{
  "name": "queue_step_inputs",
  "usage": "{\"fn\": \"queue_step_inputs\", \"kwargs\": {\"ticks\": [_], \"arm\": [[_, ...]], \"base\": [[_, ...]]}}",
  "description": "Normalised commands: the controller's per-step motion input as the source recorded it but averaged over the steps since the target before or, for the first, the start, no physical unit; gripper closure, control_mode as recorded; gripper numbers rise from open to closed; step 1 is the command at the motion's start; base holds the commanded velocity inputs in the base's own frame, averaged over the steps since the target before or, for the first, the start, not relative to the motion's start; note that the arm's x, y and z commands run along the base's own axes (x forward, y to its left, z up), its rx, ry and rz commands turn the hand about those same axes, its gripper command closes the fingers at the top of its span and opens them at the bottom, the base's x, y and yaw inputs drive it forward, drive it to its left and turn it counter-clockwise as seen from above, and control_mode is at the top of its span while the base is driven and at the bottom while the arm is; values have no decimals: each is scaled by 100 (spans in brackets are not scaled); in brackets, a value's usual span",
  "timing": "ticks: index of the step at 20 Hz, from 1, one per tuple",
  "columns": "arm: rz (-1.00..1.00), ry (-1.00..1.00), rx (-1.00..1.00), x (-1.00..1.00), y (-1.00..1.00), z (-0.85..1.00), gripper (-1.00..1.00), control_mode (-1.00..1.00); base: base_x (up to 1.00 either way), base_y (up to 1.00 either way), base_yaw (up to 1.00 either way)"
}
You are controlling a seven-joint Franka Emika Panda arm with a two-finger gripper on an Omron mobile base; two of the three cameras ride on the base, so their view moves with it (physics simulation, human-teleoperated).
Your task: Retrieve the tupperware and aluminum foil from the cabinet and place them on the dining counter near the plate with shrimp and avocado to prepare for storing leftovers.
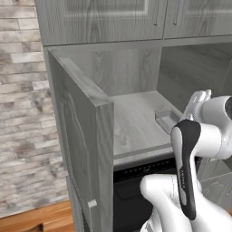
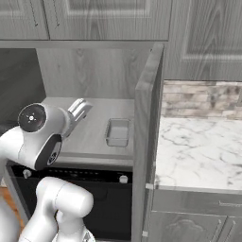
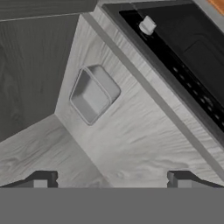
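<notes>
Grey wood makes up the cabinet [image 1: 86, 118], and its door is swung wide open so the robot can reach in. On the pale shelf [image 3: 131, 131] inside sits the tupperware [image 3: 92, 94], a small see-through box with round corners. It lies flat with its open side up.

From the hand camera, the hand [image 3: 109, 179] hangs above the shelf with its two fingers [image 3: 41, 179] spread well apart and nothing between them. The tupperware is ahead of the hand and a bit to one side, near but not touching. I think the fingers are wide so they can drop over the little box and squeeze its sides.

From the right base camera, the tupperware [image 2: 118, 132] sits just past the hand [image 2: 80, 108], close to the open door. The blue foil box cannot be seen on this shelf from here.

Below the shelf is a black oven [image 3: 183, 57] with a white knob [image 3: 147, 25]. A marble tabletop [image 2: 198, 151] lies on the far side of the door.
</notes>
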Motion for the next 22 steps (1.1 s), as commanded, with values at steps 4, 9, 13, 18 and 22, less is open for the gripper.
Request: {"fn": "queue_step_inputs", "kwargs": {"ticks": [4,9,13,18,22], "arm": [[-8,6,0,28,-17,-25,-100,-100],[-16,13,0,23,-1,-7,-100,-100],[-22,13,0,36,0,-10,-100,-100],[-19,13,0,32,0,-13,-100,-100],[-18,13,0,38,-4,-13,-100,-100]], "base": [[0,0,0],[0,0,0],[0,0,0],[0,0,0],[0,0,0]]}}
